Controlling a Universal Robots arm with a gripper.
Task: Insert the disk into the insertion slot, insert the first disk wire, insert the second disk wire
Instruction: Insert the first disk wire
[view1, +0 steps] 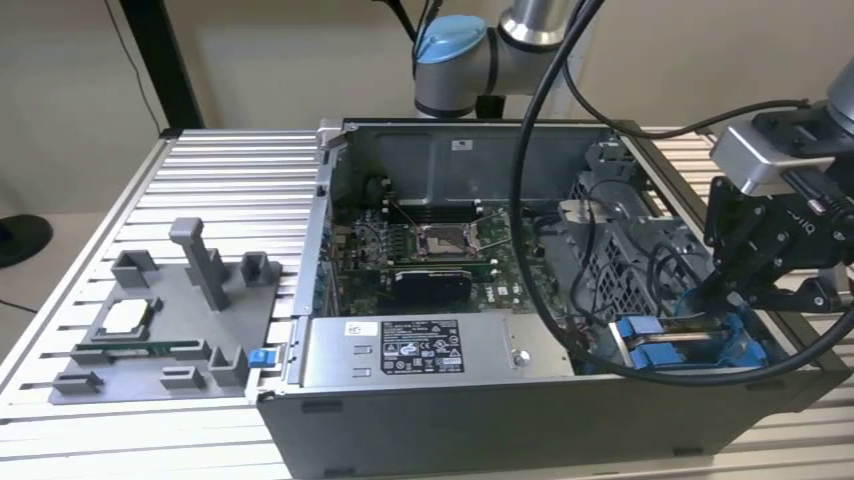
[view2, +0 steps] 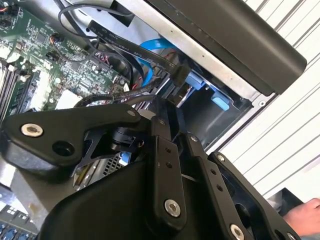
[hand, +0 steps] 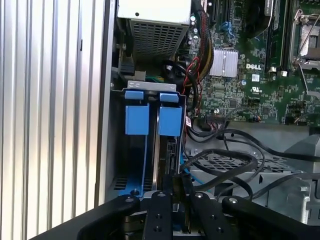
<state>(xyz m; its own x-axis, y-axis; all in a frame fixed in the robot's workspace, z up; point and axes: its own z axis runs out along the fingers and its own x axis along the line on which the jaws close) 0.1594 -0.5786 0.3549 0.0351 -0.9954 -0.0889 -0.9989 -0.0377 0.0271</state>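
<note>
Toward the ribbed aluminium worktop edge at the exterior view's left, a grey moulded fixture plate. At mid-worktop, an open dark grey computer case with green motherboard inside. Nearer the edge at the exterior view's right, the blue-railed insertion slot in its perforated metal cage, with the blue-framed silver-grey disk seated inside. Just over it, the black end effector, pressed together among black wires.
</note>
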